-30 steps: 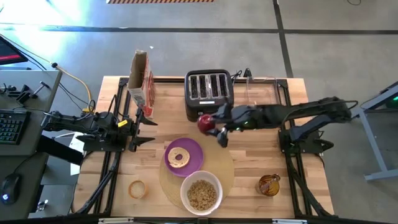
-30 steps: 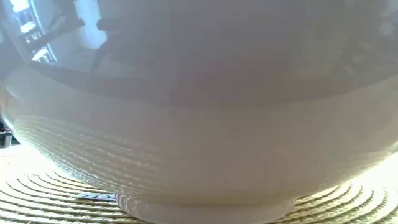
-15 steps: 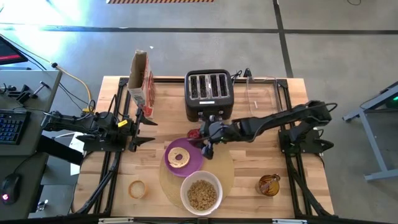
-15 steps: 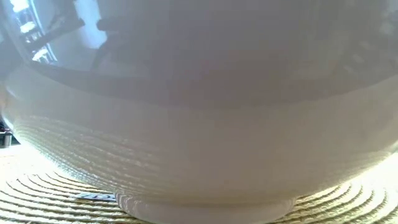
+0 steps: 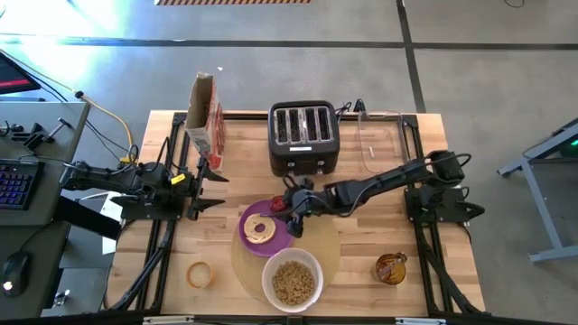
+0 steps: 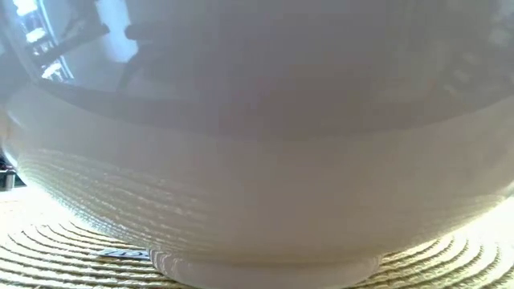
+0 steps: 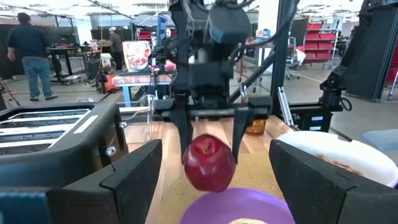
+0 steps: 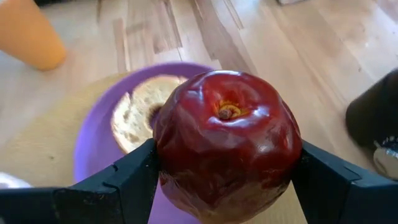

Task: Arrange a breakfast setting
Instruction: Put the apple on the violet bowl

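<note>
While your right claw (image 5: 287,205) grips the red fruit (image 5: 277,204) over the purple plate (image 5: 282,236), bagel (image 5: 260,228) and cereal bowl (image 5: 293,279) sit placed; cup (image 5: 391,267) waits.

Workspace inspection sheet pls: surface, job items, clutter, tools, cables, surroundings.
Surface: wooden table, no spills seen.
Job's things: purple plate with bagel on tan mat; white bowl of cereal on mat; amber cup off mat; spoon not seen.
Clutter: toaster, cereal box, orange cup.
Grippers: right tool grips red apple above plate edge; left tool open, idle.
Cables: toaster cord.
Surroundings: people beyond table.
</note>
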`<state>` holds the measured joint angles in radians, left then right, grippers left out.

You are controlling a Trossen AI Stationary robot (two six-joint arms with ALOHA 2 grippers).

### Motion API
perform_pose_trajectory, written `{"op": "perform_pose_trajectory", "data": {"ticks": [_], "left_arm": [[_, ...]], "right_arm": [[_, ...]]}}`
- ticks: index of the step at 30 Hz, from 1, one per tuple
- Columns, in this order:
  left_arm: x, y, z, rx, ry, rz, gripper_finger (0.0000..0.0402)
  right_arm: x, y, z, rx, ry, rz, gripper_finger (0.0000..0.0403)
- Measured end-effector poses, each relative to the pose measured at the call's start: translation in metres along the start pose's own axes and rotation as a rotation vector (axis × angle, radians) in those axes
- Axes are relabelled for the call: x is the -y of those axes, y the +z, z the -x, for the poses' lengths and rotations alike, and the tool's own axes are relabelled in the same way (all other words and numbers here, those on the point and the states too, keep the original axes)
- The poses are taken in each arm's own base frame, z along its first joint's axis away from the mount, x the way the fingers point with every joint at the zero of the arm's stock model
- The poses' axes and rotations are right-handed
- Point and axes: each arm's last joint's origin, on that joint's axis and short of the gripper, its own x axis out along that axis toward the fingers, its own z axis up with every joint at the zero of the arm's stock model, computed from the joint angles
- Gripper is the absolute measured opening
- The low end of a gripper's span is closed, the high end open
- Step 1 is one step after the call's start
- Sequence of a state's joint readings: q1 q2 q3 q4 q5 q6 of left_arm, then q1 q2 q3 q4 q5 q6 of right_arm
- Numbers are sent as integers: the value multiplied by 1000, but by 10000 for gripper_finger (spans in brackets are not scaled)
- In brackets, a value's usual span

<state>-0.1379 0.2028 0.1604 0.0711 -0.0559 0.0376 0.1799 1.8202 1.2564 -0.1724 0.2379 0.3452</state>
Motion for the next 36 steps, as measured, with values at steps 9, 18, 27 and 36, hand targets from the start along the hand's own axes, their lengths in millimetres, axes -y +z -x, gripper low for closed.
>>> {"op": "perform_pose_trajectory", "data": {"ticks": [9,18,27,36], "left_arm": [[0,0,0,0,0,0,287],[0,0,0,-1,0,0,287],[0,0,0,-1,0,0,287],[0,0,0,0,0,0,287]], "right_arm": [[-1,-15,-23,-47,-15,-9,278],[-1,-19,-32,-50,-17,-18,278],[-3,-20,-35,-47,16,-3,291],[-3,-20,-35,-46,22,18,346]]}}
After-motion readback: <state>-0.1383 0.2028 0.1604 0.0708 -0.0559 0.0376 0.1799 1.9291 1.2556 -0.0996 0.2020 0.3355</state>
